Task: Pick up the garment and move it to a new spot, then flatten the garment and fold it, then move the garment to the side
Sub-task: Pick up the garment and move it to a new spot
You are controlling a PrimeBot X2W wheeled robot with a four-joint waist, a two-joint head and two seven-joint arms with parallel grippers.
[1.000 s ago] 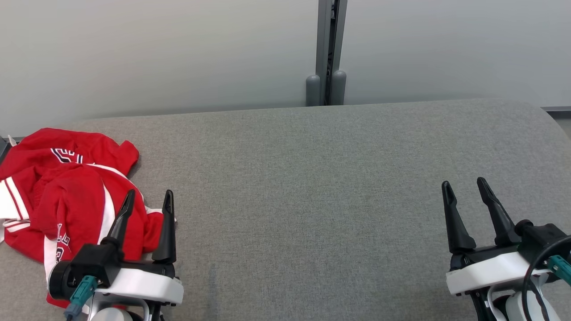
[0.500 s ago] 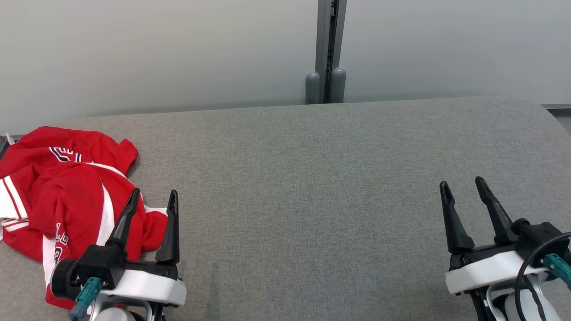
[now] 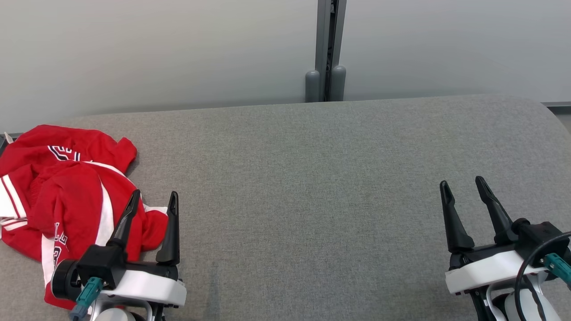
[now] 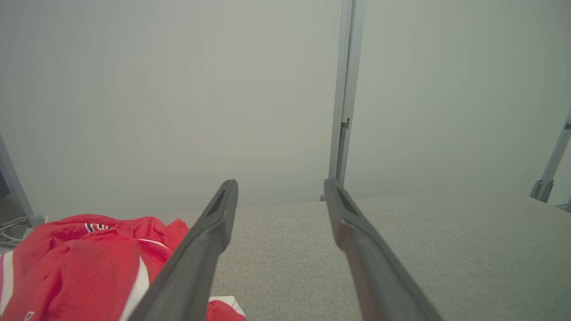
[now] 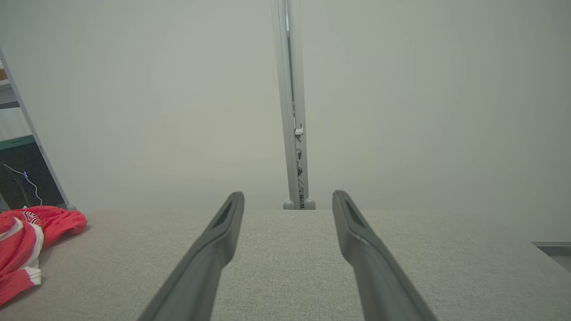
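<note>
A crumpled red garment (image 3: 67,196) with white stripes and dark lettering lies at the left end of the grey cloth-covered table (image 3: 312,178). My left gripper (image 3: 154,198) hovers open just right of the garment's near edge, nothing between its fingers. In the left wrist view the garment (image 4: 80,263) sits to the lower left of that open gripper (image 4: 279,189). My right gripper (image 3: 461,185) stands open over bare table at the far right. The right wrist view shows the open right gripper (image 5: 287,198) and the garment (image 5: 26,240) far off at the left edge.
A pale wall runs behind the table, with a grey vertical post (image 3: 328,49) at its middle. The table's far right corner is rounded (image 3: 542,107). A slanted metal frame leg (image 4: 551,165) stands beyond the table's right end.
The whole head picture has shifted slightly, so the camera moved. The left gripper sits a little lower and further right against the garment. The right gripper is nearly unchanged.
</note>
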